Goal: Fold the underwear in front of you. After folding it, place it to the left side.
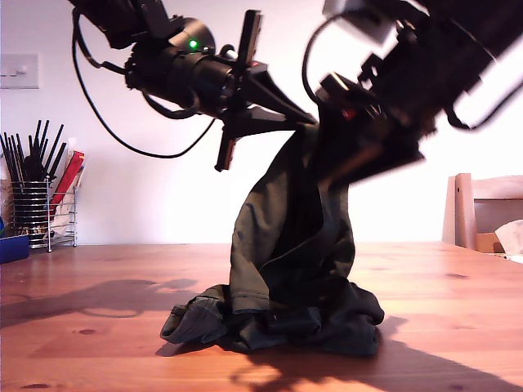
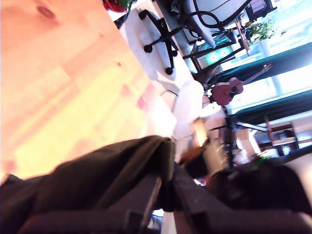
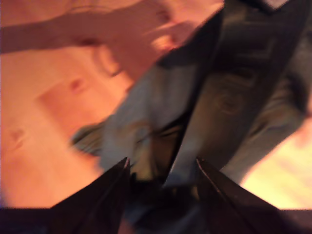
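The underwear point(image 1: 286, 269) is dark olive cloth, pulled up into a tall peak over the wooden table point(image 1: 458, 310), with its lower part heaped on the wood. My first gripper point(image 1: 309, 122) comes in from the exterior view's upper left and is shut on the cloth's top edge. The first wrist view shows its fingers point(image 2: 146, 200) pinching the underwear point(image 2: 97, 170). My second gripper point(image 1: 339, 159), blurred, comes from the exterior view's upper right and holds the cloth just beside the first. In its own view my second gripper point(image 3: 162, 165) has a taut fold of underwear point(image 3: 214, 97) between its tips.
A wire holder of dark utensils point(image 1: 37, 204) and a blue box point(image 1: 12, 245) stand at the exterior view's left edge. A wooden chair point(image 1: 482, 212) is at its right edge. Bare tabletop lies on both sides of the heap.
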Controlling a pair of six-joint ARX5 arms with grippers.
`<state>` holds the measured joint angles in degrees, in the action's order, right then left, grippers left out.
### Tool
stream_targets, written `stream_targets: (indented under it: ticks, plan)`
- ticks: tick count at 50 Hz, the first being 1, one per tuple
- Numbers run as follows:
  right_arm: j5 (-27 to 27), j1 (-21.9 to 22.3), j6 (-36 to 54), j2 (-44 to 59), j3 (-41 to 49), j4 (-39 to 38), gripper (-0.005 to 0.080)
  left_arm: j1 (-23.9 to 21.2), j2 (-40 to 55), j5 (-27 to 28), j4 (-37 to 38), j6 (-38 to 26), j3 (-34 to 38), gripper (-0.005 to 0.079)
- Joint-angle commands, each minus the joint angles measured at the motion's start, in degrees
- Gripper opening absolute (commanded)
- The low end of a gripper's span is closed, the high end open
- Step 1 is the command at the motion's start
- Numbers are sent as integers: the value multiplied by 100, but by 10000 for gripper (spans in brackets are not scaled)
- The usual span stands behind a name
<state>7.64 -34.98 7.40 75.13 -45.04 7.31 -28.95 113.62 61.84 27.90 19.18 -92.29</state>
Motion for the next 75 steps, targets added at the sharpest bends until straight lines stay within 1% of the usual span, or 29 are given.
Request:
stream_targets:
  ticks: [1, 6, 7, 11, 17, 23, 29, 39, 45, 56, 67, 69, 71, 75]
  plan:
    - [-221, -26, 20, 33, -249, -81, 391, -72, -94, 31, -125, 114, 11, -21]
    - [-511, -24, 52, 33, -308, -85, 391, -83, -116, 136, -284, 234, -4, -21]
    - [-544, -24, 57, 33, -308, -85, 391, -83, -120, 157, -321, 339, -15, -21]
    - [-603, -24, 61, 33, -308, -83, 391, -83, -127, 208, -356, 369, -129, -21]
    - [-839, -26, 61, 35, -308, -96, 391, -81, -127, 313, -350, 455, -341, -21]
    - [-855, -24, 55, 35, -308, -125, 391, -81, -127, 459, -348, 490, -531, -21]
    - [-894, -24, 13, 35, -308, -197, 391, -85, -127, 461, -319, 494, -645, -21]
    - [-1281, -11, 20, 37, -308, -321, 390, -85, -127, 610, -203, 485, -651, -21]
    - [-1287, -9, 17, 129, -308, -382, 390, -87, -149, 695, -221, 492, -684, -21]
    - [-1381, -26, 15, 605, -308, -647, 390, -162, -278, 782, -212, 498, -758, -21]
    - [-1388, -26, 22, 647, -308, -953, 390, -199, -284, 846, -190, 505, -758, -21]
    - [-1410, -24, 20, 647, -308, -953, 382, -199, -286, 848, -192, 507, -758, -21]
    - [-1427, -24, 22, 647, -308, -931, 357, -199, -286, 848, -192, 507, -758, -21]
    - [-1425, -24, 22, 647, -308, -841, 256, -197, -310, 852, -201, 507, -758, -21]
